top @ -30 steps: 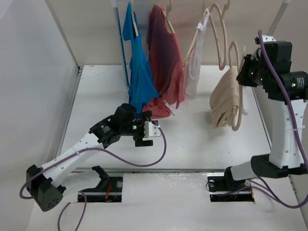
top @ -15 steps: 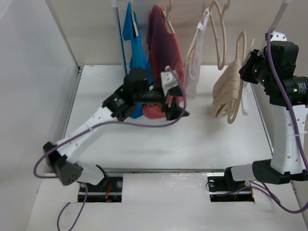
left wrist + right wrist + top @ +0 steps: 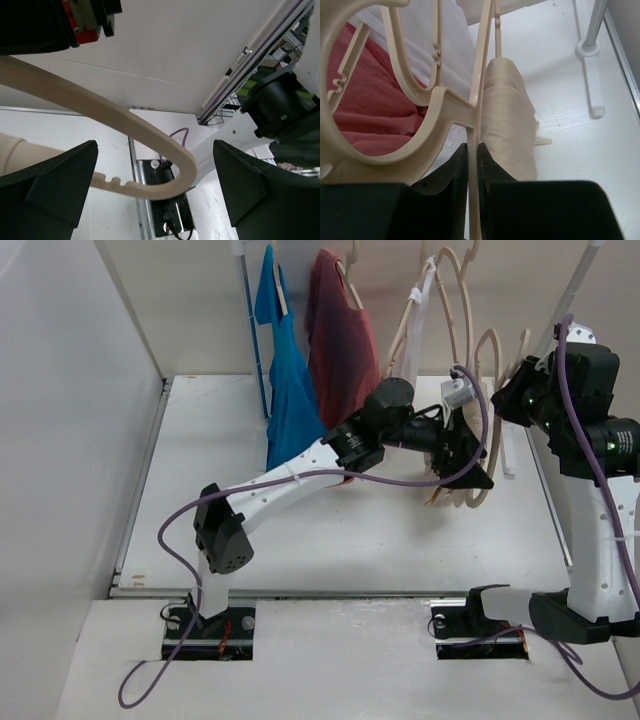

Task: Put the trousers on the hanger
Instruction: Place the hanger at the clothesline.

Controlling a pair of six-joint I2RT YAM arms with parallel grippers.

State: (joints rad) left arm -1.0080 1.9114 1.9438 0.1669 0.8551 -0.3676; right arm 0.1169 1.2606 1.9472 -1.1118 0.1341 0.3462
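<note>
Trousers (image 3: 507, 125) hang draped over the hanger (image 3: 473, 131), a beige bundle filling the centre of the right wrist view, just right of and beyond my right gripper (image 3: 472, 152). That gripper's two fingers are clamped on the hanger's thin bar, which runs up between them toward the top of the frame. In the overhead view the hanger sits at centre right, above the table (image 3: 400, 540), with my left gripper (image 3: 468, 455) reaching across in front of it and hiding most of the cloth. In the left wrist view my left fingers (image 3: 50, 185) are spread wide, gripping nothing. The hanger's curved, notched end lies in the gap between them; whether it touches the finger at lower left I cannot tell. A bit of the trousers shows at the left edge.
</note>
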